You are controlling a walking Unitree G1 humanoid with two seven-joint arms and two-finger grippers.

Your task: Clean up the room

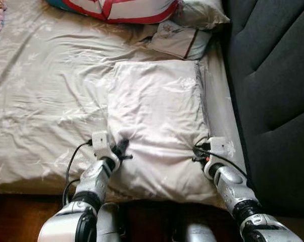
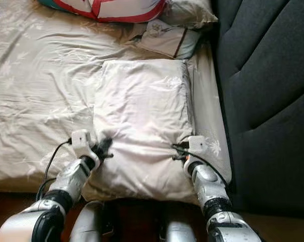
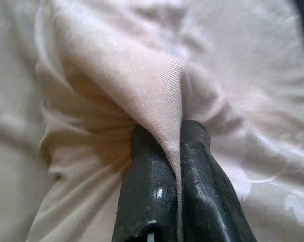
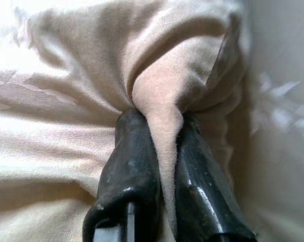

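Both silver arms reach forward from the near edge, angled inward and well apart. The left gripper (image 1: 120, 147) sits at the near left, its wrist angled slightly toward the right; its two black fingers (image 3: 144, 186) are pressed together with a fold of pale pillow (image 1: 157, 121) fabric pinched between them. The right gripper (image 1: 198, 150) sits at the near right, wrist angled slightly left, its fingers (image 4: 129, 166) likewise clamped on a bunched fold of that fabric.

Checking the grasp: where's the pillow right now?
In the left eye view, the white pillow lies on the bed by its right edge, beside the dark headboard, pinched at its left and right sides by left gripper and right gripper.
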